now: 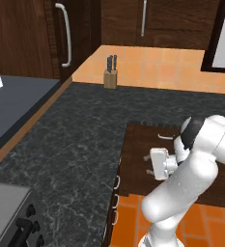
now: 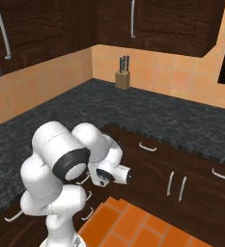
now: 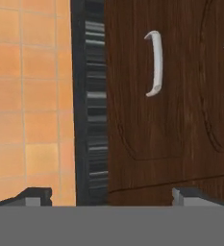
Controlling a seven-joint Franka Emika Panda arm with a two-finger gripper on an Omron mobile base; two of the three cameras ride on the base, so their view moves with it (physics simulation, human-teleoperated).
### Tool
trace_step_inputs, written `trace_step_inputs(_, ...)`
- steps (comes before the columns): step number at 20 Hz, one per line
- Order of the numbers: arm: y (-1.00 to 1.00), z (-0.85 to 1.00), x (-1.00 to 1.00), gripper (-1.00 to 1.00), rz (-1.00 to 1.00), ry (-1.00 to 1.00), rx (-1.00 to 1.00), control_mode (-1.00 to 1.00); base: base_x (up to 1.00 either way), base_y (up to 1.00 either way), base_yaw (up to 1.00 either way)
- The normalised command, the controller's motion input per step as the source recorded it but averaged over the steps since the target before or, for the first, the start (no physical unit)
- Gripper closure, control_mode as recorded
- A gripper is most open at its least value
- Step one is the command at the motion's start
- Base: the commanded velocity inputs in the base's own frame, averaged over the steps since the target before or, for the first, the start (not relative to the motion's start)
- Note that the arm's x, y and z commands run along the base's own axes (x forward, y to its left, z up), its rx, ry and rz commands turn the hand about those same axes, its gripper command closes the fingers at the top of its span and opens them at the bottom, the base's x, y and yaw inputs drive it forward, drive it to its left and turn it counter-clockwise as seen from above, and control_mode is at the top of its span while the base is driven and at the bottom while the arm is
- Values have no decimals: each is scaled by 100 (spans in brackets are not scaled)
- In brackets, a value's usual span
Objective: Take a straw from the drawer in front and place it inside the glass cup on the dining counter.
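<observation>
The white arm [image 1: 186, 183] rises at about five o'clock in the left base view and at about seven o'clock in the right base view, folded over so that its hand sits low in front of the cabinets; the gripper [image 3: 112, 194] shows in the hand view as two dark fingertips [image 3: 34, 196] at the bottom edge, one at seven o'clock and one at five o'clock, standing wide apart with nothing between them; the jaws are fully spread and hold nothing.

Ahead of the fingertips the hand view shows a dark brown wooden front with a curved silver handle [image 3: 154, 63] at about one o'clock, a black speckled counter edge [image 3: 92, 101] running as a strip through the middle at twelve o'clock, and orange tiles [image 3: 29, 96] at nine o'clock.

The drawer [image 1: 176, 159] appears shut in the left base view, the brown cabinet front lying at about four o'clock just behind the arm's hand, against the edge of the black granite counter [image 1: 80, 140]; the drawer's inside is hidden, so the straw cannot be picked out with any certainty.

A knife block [image 1: 111, 72] stands at twelve o'clock on the far counter against the orange tiled wall; in the right base view it sits at about one o'clock, with cabinet doors and their silver handles [image 2: 176, 185] at four o'clock.
</observation>
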Motion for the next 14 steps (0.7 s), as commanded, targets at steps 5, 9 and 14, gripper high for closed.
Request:
trace_step_inputs(5,11,-44,57,-100,1,-1,5,-100,0,0,0)
trace_step_inputs(9,15,-42,47,-100,6,-6,3,-100,0,0,0)
trace_step_inputs(14,19,-35,54,-100,6,-4,3,-100,0,0,0)
